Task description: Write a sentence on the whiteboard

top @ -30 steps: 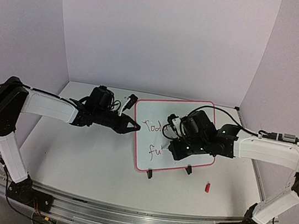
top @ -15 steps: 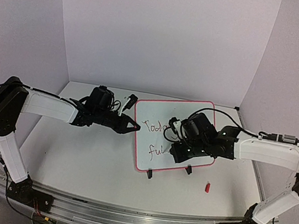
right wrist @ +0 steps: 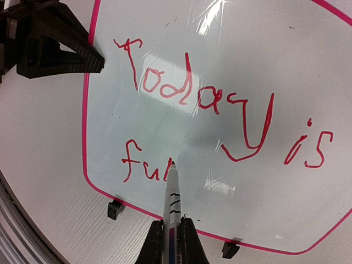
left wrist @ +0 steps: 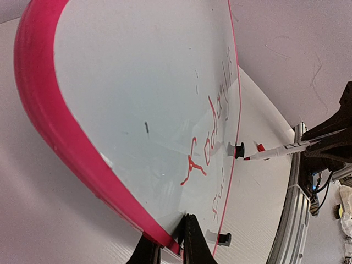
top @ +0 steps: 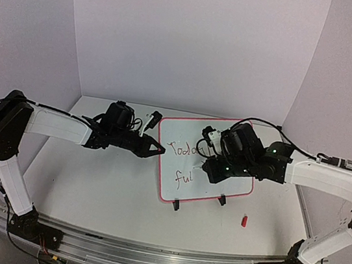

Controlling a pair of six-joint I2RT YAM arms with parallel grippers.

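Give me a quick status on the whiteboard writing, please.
Left fingers shut, pinching edge of glossy white pink-framed whiteboard. Right fingers shut on white red-tipped marker, tip at the board. Red handwritten sentence reads "Today is / ful". Nothing blocking.

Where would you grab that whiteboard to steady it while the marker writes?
Pinch the whiteboard's thin pink frame at its left edge, coming in from the left: that rim stands free of the stand and the sentence, where the left end effector is clamped.

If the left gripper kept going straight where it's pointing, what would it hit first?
The whiteboard: its pink frame seems to sit between the fingertips of the left gripper, so it would push that edge.
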